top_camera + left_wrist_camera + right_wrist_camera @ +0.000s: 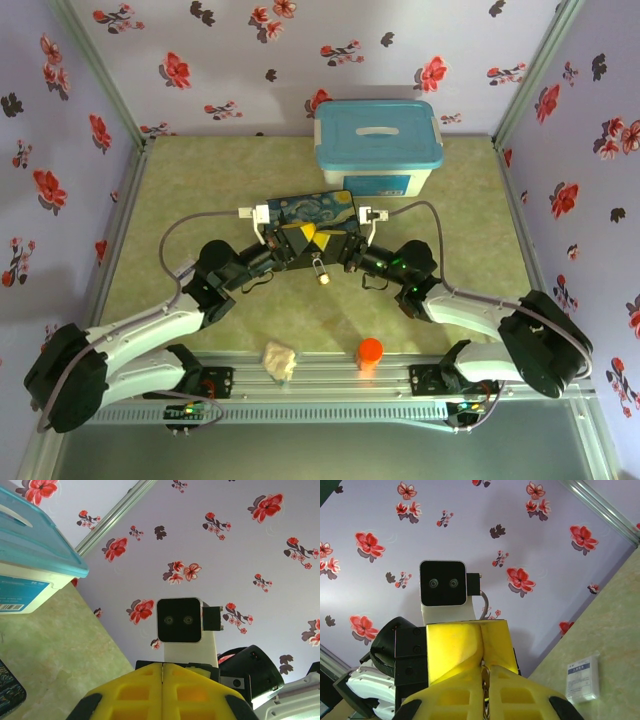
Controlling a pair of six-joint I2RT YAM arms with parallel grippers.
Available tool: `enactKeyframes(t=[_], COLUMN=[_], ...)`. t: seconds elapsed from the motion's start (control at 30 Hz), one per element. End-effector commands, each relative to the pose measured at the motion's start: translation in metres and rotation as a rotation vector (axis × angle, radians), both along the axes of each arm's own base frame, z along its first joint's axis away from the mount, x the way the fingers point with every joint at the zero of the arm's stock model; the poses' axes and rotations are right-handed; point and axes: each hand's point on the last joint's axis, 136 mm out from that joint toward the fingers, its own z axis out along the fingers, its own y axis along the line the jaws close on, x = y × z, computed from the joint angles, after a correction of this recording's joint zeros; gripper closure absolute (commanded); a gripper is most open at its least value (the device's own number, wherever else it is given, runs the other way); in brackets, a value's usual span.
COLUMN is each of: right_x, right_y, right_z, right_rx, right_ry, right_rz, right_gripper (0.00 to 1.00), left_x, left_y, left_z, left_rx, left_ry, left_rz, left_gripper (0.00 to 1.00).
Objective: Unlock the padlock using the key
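Two robot arms meet nose to nose over the middle of the table (200, 190). The left gripper (300, 238) and the right gripper (340, 240) are tip to tip, just in front of a starry-night painted box (315, 208). Both claws are pinched fully together, their yellow pads showing no gap to speak of.

The padlock (320, 272), brass body down and silver shackle up, dangles just below the point where the fingertips meet, near the table's centre. Which claw bears it cannot be told from here. The key is too small to pick out, though a thin sliver between the right gripper's pads in its wrist view may be it.

The risk now looks to be alignment. The lock appears to hang loose, so a slightly misjudged push could nudge it aside rather than seat the key. It could also twist the key out of a shallow pinch and drop it onto the table.

An orange cylinder (370, 350) stands at the near edge and a blue-lidded bin (378, 140) at the far edge, both well apart from the work.
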Motion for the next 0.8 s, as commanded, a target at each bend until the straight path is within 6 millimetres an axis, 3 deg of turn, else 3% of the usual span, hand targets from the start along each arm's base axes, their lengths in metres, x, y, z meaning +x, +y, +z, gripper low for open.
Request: enactKeyframes(t=[0.0,0.07,0.13,0.27,0.43,0.63,0.77], right_x=[-0.009,-0.008,-0.006,0.0,0.007,0.025,0.029], right_y=[-0.002,-0.004,-0.007,-0.012,-0.02,-0.059,-0.085], right_z=[0.01,0.006,-0.002,-0.023,-0.055,-0.12,-0.148], right_rx=[0.04,0.029,0.008,-0.093,-0.273,-0.655,-0.806], right_ry=[-0.042,-0.037,-0.023,0.015,0.059,0.162,0.213], right_rz=[0.018,0.006,-0.023,-0.069,-0.14,-0.341,-0.431], right_gripper=[1.0,1.0,1.0,1.0,1.0,1.0,1.0], left_x=[0.0,0.001,0.007,0.016,0.027,0.034,0.032], left_y=[-0.001,0.001,0.008,0.02,0.035,0.049,0.038], left_z=[0.016,0.014,0.009,-0.006,-0.035,-0.111,-0.149], left_rx=[-0.038,-0.034,-0.017,0.096,0.234,0.545,0.614], left_ry=[-0.031,-0.03,-0.013,0.02,0.114,0.313,0.367], left_rz=[-0.006,0.012,0.065,0.158,0.264,0.41,0.392], left_gripper=[1.0,0.99,0.64,0.39,0.34,0.34,0.34])
